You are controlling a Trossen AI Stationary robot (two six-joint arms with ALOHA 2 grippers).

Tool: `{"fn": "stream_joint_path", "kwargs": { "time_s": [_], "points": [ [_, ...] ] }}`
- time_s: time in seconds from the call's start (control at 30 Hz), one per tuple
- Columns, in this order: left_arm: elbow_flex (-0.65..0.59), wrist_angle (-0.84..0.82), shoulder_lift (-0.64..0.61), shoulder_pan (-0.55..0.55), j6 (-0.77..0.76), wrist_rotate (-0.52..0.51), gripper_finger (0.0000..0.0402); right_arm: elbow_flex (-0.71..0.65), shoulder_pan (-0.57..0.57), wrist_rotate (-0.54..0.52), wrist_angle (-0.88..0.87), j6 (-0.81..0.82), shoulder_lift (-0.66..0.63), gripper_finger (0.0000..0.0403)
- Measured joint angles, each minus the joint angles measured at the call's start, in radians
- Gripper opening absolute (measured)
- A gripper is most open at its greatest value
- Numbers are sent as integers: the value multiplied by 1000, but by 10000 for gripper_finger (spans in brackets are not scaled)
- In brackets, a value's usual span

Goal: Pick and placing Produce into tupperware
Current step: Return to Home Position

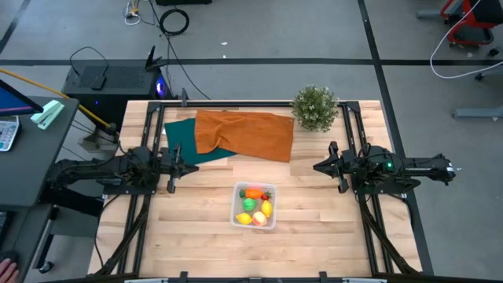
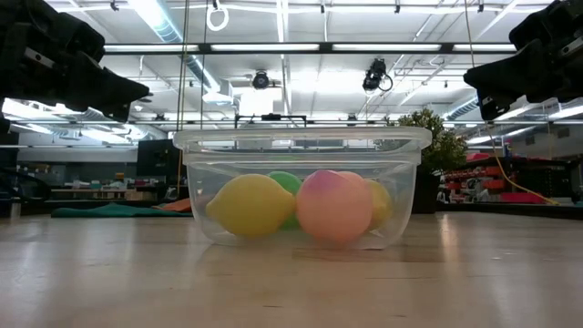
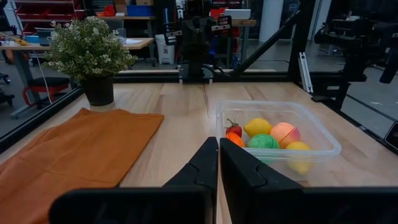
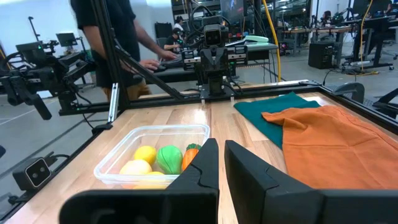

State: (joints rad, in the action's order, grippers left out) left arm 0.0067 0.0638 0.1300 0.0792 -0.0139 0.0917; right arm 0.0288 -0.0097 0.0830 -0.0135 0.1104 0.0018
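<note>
1. At mid-table, the tupperware (image 1: 234,207) holds the produce (image 1: 251,205); little can spill.
2. Left gripper (image 1: 193,167) and right gripper (image 1: 317,167) hang clear of it, fingers together, empty; a low swing could nudge it.

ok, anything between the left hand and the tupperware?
Nothing visible. Bare tabletop runs from the shut left hand to the tupperware; the orange cloth lies off to one side. The produce sits inside it. Right hand waits on the opposite side.
</note>
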Motion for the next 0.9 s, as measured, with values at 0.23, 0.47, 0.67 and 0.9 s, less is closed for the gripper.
{"fn": "stream_joint_path", "kwargs": {
  "time_s": [0.23, 0.47, 0.67, 0.9],
  "points": [
    [0, 0, 0, 0, 0, 0, 32, 0, 0, 0, 0, 0, 0, 1],
    [0, 0, 0, 0, 0, 0, 33, 0, 0, 0, 0, 0, 0, 1],
    [0, 0, 0, 0, 0, 0, 24, 0, 0, 0, 0, 0, 0, 1],
    [0, 0, 0, 0, 0, 0, 30, 0, 0, 0, 0, 0, 0, 1]
  ]
}}
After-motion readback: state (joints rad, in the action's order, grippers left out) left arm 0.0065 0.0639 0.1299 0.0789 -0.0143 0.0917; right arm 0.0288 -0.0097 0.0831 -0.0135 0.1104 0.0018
